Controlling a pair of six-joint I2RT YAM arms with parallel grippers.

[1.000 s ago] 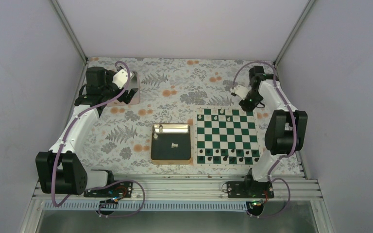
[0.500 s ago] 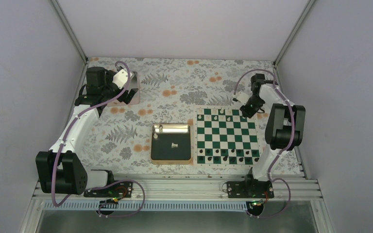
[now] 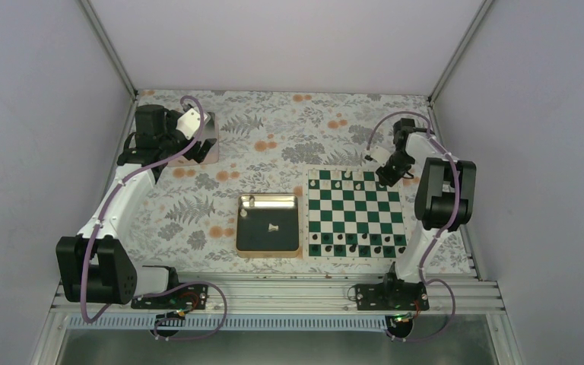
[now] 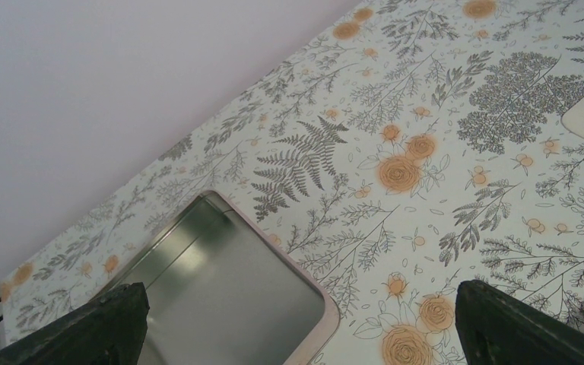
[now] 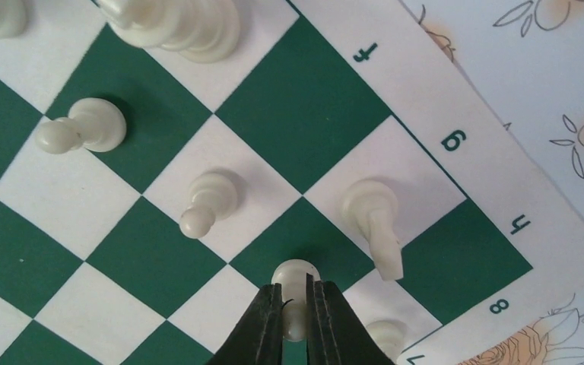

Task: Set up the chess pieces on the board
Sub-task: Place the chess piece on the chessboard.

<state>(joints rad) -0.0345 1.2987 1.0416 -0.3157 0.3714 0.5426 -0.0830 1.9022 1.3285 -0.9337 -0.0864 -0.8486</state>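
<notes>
The green and white board (image 3: pixel 356 212) lies right of centre, with white pieces along its far rows and black pieces along its near rows. My right gripper (image 3: pixel 387 176) is at the board's far right corner, shut on a white pawn (image 5: pixel 295 287) whose base sits over a green square. Around it in the right wrist view stand other white pieces: a pawn (image 5: pixel 207 201), a knight (image 5: pixel 375 221), another pawn (image 5: pixel 82 128). Three white pieces (image 3: pixel 273 227) remain in the gold-rimmed tray. My left gripper (image 4: pixel 296 323) is open and empty over the table's far left.
The gold-rimmed tray (image 3: pixel 268 249) sits left of the board at the table's middle. A shallow metal tin (image 4: pixel 220 300) lies under my left gripper at the far left corner. Grey walls close in the back and both sides.
My right gripper has moved from beyond the board's far right corner down onto the corner squares, carrying the white pawn. The left arm has not moved.
</notes>
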